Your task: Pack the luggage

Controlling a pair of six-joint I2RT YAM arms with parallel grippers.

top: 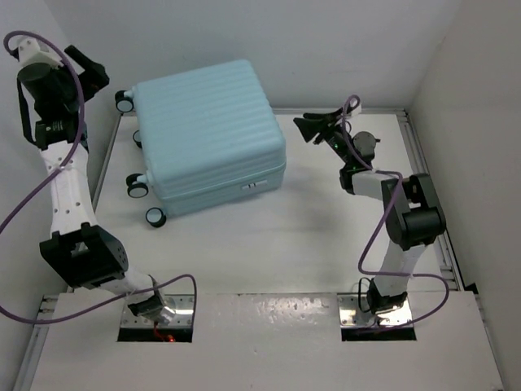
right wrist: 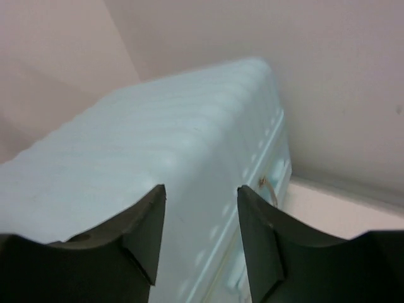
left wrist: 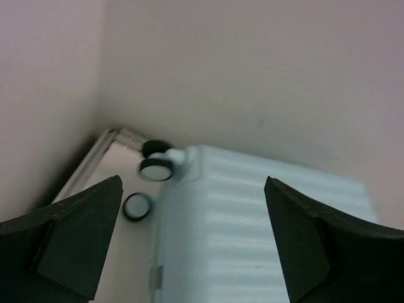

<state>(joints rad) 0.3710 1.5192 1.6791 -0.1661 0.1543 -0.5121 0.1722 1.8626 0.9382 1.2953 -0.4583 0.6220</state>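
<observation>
The luggage (top: 207,134), a pale aqua ribbed hard-shell suitcase with small black wheels (top: 155,216), lies closed on its side at the back left of the table. My left gripper (top: 88,69) is raised high at the far left, beside the wheel end, open and empty. In the left wrist view the shell (left wrist: 252,233) and two wheels (left wrist: 155,168) show between the wide-apart fingers (left wrist: 76,233). My right gripper (top: 309,126) hovers just right of the case, open and empty. The right wrist view looks along the ribbed shell (right wrist: 158,145) with a zip pull (right wrist: 270,188) at its seam.
White walls close in the table at the back, left and right. A metal rail (top: 423,155) runs along the right edge and another (top: 102,175) along the left. The white tabletop (top: 285,244) lies between the case and the arm bases.
</observation>
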